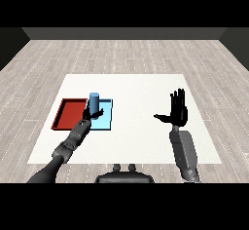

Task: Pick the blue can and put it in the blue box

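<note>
The blue can [94, 99] stands upright over the left part of the light blue tray [106, 119]. My left hand [92, 113] is right below and around the can's lower part, fingers curled round it. Whether the can rests on the tray floor or hangs just above it I cannot tell. My right hand [178, 110] is held up over the table's right half, fingers straight and thumb spread, holding nothing.
A red tray [68, 113] lies directly left of the light blue tray, touching it. The white table [141, 92] spreads between the trays and my right hand. Wooden floor surrounds the table.
</note>
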You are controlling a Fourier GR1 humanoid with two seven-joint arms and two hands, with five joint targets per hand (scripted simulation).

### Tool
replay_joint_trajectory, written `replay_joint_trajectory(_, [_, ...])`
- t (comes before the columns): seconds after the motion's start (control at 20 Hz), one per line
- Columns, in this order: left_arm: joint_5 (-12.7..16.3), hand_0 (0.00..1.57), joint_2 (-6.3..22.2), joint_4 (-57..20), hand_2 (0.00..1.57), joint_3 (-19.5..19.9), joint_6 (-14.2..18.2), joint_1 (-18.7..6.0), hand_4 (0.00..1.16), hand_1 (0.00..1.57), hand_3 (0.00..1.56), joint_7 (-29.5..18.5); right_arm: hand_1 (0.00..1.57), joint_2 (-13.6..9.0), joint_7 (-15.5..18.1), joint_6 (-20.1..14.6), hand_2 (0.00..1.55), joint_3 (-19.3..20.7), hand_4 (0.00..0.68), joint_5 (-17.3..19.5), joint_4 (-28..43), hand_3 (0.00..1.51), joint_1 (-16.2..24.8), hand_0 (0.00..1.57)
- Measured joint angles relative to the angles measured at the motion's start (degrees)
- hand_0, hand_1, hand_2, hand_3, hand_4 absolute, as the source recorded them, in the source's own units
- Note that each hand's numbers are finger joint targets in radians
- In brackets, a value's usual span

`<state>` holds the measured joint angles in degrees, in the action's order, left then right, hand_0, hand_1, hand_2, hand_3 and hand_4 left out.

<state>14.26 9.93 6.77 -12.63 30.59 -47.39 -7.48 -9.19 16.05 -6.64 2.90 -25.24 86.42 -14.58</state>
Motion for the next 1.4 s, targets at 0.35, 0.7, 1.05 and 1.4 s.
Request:
replay_joint_trajectory(0.35, [-1.2,0.0,-0.1,-3.5,0.24,0.0,-4.5,0.9,0.67,0.0,0.28,-0.5,0.0,0.6,0.7,0.9,0.0,-0.1,0.0,-0.1,-0.3,0.0,-0.6,0.0])
replay_joint_trajectory(0.7, [-3.7,0.0,-0.6,-4.6,0.0,-1.5,-0.5,-0.1,0.0,0.0,0.0,0.5,0.0,1.9,2.2,1.7,0.0,-0.5,0.0,0.0,-1.1,0.0,-0.8,0.0])
replay_joint_trajectory(1.05, [-0.9,0.0,-0.8,-0.9,0.0,2.6,7.6,0.8,0.0,0.0,0.0,-7.4,0.0,1.6,2.0,3.0,0.0,0.2,0.0,-0.9,-1.2,0.0,-1.4,0.0])
replay_joint_trajectory(1.4, [3.1,0.0,-1.3,12.1,0.0,6.9,1.6,1.7,0.0,0.0,0.0,-23.6,0.0,2.3,2.9,3.6,0.0,-0.9,0.0,-0.2,-1.1,0.0,-1.1,0.0])
